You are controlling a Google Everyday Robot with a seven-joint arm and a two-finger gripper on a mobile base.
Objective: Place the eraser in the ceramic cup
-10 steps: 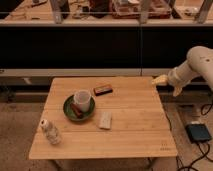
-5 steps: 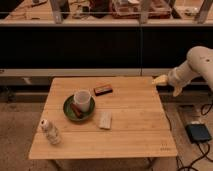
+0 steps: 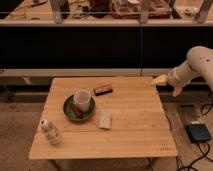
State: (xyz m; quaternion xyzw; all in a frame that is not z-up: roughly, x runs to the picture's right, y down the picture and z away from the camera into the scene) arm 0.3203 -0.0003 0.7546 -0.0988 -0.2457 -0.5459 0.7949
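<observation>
Your pincer (image 3: pixel 161 80) hung just off the table's (image 3: pixel 135 127) far right edge, spread open. It had scarcely shifted over the preceding second. The eraser (image 3: pixel 103 90) lay untouched on the table, well apart from the pincer and near the ceramic cup (image 3: pixel 82 99), which stood on a green plate (image 3: pixel 68 110). Judgement: with nothing moved, your task stood at its beginning; you had the whole reach and pick-up outstanding.

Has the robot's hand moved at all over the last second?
No. The gripper hangs at the same spot as before, just off the far right corner of the table, well to the right of the eraser.
</observation>
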